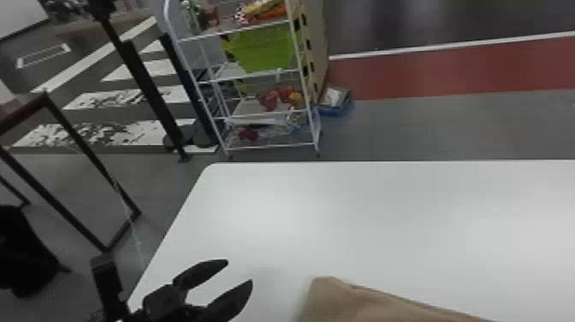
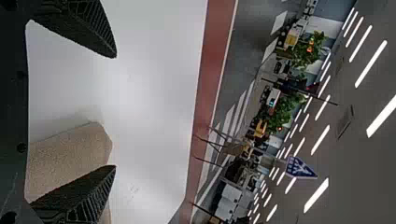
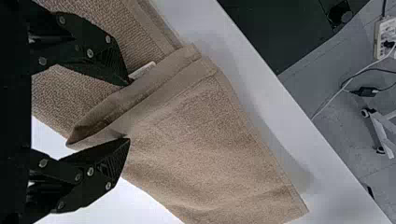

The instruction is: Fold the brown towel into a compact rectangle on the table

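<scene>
1. Here's the brown towel (image 3: pixel 201 149), partly folded on the tabletop (image 1: pixel 363 214)!
2. Left tool (image 1: pixel 239 272): spread wide, empty.
3. Right tool (image 3: pixel 129 112) gapes at the towel's fold, apparently gripping nothing.

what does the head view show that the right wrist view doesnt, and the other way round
Head view: the left gripper open over the table, a green bin, a red floor strip.

Right wrist view: the right gripper open at the towel's fold, a white tag, a power strip.

Both: brown towel, white table, grey floor.
</scene>
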Controlling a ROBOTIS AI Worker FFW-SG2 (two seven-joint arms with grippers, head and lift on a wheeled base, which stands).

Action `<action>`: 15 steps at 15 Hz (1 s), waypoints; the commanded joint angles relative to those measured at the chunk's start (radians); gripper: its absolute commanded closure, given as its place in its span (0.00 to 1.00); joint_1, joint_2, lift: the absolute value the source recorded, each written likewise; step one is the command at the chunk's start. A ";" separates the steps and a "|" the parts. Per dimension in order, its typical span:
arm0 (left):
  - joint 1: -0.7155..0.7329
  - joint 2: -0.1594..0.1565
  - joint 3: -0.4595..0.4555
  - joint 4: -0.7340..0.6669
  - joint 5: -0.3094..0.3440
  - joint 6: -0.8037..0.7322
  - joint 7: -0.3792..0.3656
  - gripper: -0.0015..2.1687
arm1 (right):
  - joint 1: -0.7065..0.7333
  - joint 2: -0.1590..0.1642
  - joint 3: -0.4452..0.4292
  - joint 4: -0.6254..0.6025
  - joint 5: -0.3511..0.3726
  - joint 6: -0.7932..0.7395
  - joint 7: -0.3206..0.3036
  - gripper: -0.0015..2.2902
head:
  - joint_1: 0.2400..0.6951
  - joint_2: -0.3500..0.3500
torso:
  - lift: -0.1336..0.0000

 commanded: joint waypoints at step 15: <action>-0.002 -0.003 -0.008 -0.008 -0.006 0.000 0.000 0.01 | -0.016 -0.018 -0.097 -0.099 -0.199 0.063 0.029 0.71 | 1.00 0.95 | 0.09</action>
